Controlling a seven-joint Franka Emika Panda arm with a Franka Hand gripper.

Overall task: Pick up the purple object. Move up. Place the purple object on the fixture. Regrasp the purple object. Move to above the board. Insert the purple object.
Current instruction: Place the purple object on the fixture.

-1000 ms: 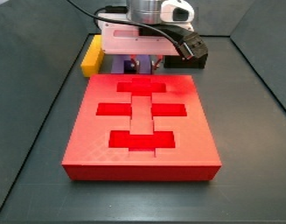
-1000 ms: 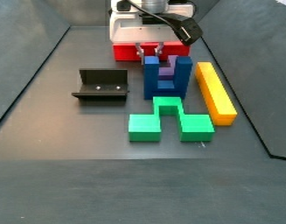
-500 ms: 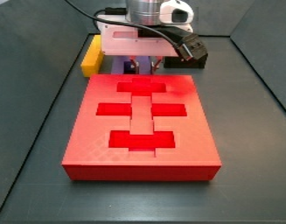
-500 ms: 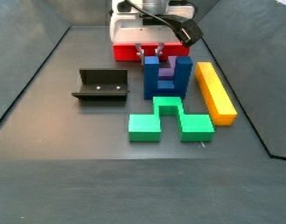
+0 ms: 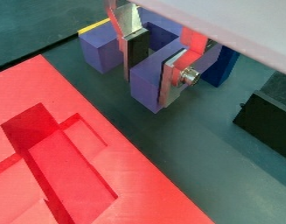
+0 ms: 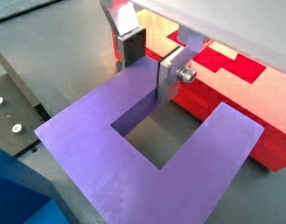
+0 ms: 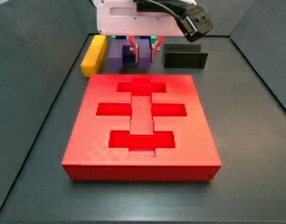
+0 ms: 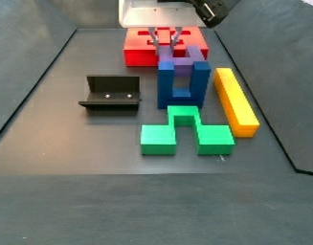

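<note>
The purple object is a U-shaped block. My gripper is shut on one of its prongs. One finger stands inside the U gap and the other presses the prong's outer face. The same hold shows on the purple object under the gripper. In a side view the gripper hangs behind the far end of the red board with the purple object at its fingers. The dark fixture stands just beside it. The gripper sits at the far end of the floor.
A blue U-shaped block stands next to the purple object, with a yellow bar beside it. A green block lies nearer the camera and the fixture sits apart. Dark walls ring the floor.
The gripper's body has risen in both side views. It now uncovers the purple object, the fixture and the yellow bar behind the board.
</note>
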